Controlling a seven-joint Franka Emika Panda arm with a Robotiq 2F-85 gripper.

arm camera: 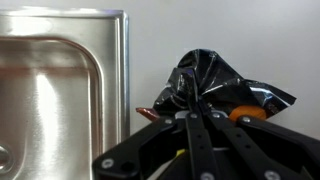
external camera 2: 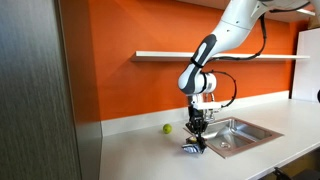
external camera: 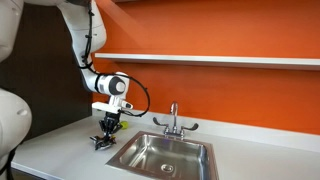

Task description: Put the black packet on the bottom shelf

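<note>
The black packet (arm camera: 215,80) is a crinkled glossy black bag with orange print. In the wrist view it is held between my fingers above the white counter, and the fingertips (arm camera: 195,112) are pinched together on its bunched edge. In both exterior views my gripper (external camera: 107,128) (external camera 2: 196,130) points steeply down at the counter, with the packet (external camera: 103,142) (external camera 2: 193,147) under it beside the sink. The shelf (external camera: 220,60) (external camera 2: 230,56) is a white board on the orange wall, above the counter.
A steel sink (external camera: 165,155) (external camera 2: 240,135) (arm camera: 60,90) with a faucet (external camera: 173,120) is set in the white counter (external camera: 55,140) right beside the packet. A small green ball (external camera 2: 167,128) lies near the wall. A grey cabinet side (external camera 2: 35,90) stands close in an exterior view.
</note>
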